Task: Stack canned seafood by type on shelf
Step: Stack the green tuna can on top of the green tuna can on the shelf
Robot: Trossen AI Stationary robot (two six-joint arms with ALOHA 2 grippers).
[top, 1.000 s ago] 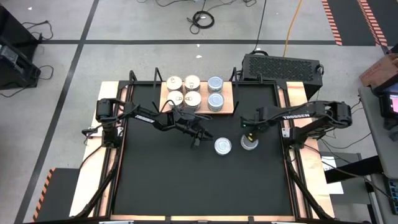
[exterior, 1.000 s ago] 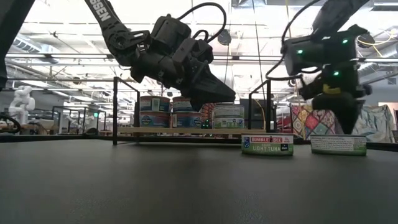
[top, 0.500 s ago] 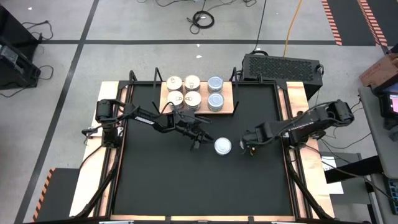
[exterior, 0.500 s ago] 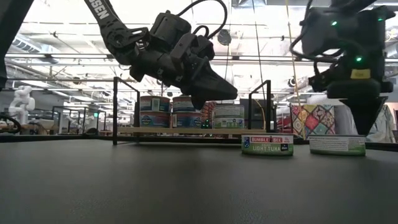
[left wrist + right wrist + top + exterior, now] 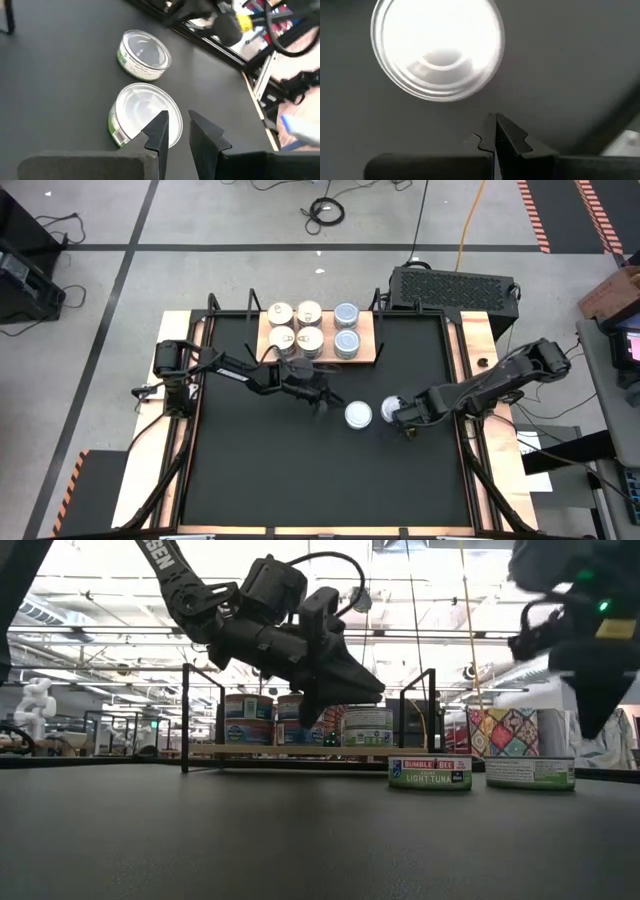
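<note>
In front of the shelf (image 5: 320, 332), out on the open black tabletop (image 5: 300, 470), two loose tins wait: the Bumble Bee tin (image 5: 358, 415) and, just beside it on the side away from the left arm, the green-label tin (image 5: 391, 410). Six tins already stand on the shelf, four cream-topped and two silvery.

Your left gripper (image 5: 322, 402) hangs above the mat between the shelf and the Bumble Bee tin, fingers (image 5: 159, 131) a narrow gap apart and holding nothing. You will likely need to spread them wider before straddling that tin, then come down square so the rim sits between the pads.

Your right gripper (image 5: 495, 131) is pinched shut and empty, just beside the green-label tin. Keep it from nudging that tin into its neighbour.

Forward of both tins the tabletop gives you room; the shelf's black rods (image 5: 185, 718) narrow your approach.
</note>
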